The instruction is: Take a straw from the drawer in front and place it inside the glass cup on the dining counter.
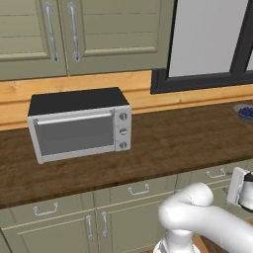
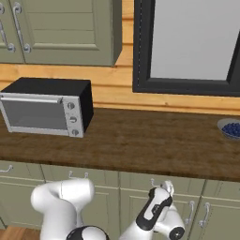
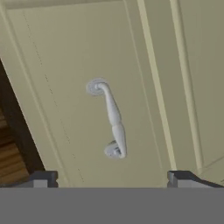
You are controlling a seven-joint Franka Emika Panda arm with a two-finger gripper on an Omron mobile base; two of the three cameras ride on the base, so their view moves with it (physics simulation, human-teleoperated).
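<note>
the gripper (image 3: 109, 178) faces the drawer handle (image 3: 111, 119) with its fingers (image 3: 41, 178) spread wide on either side, not touching it, apparently lined up for a pull; the drawer (image 3: 78, 87) is shut (presumably the straw lies hidden inside).

Silver toaster oven (image 1: 79, 126) on dark wood worktop (image 1: 173, 143); bowl of blueberries (image 2: 230, 128) at far right; green drawers with silver handles (image 1: 138, 189) below.
</note>
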